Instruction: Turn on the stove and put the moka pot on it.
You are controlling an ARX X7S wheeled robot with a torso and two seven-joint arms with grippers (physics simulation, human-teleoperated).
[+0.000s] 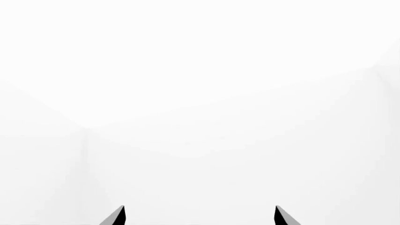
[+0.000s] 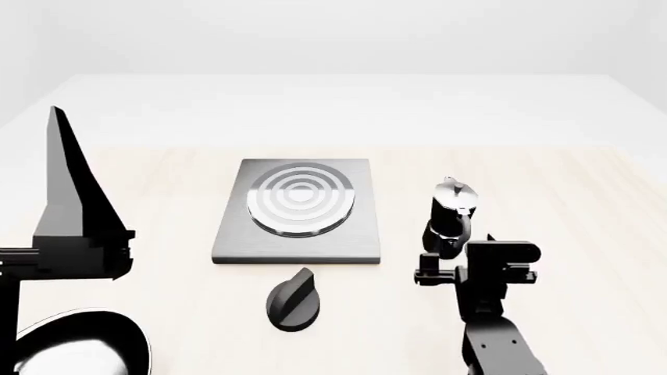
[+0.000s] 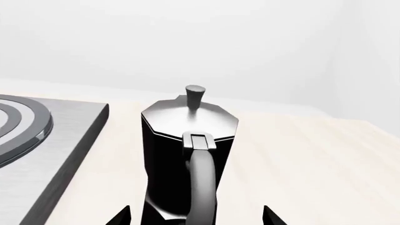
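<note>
Right wrist view: faceted black moka pot [image 3: 187, 154], silver-lidded, between parted right gripper [image 3: 196, 216] tips.

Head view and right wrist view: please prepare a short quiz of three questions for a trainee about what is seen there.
1. True or false: the moka pot already stands on the stove.
2. Multiple choice: the knob lies A) on the burner rings, B) on the table in front of the stove, nearer the robot, C) behind the moka pot.
3. Fill in: in the right wrist view, the tips of the right gripper stand on either side of the pot's ____.

Key
1. False: it stands on the table, at the stove's right.
2. B.
3. Handle; the jaws are apart, not closed on it.
</note>
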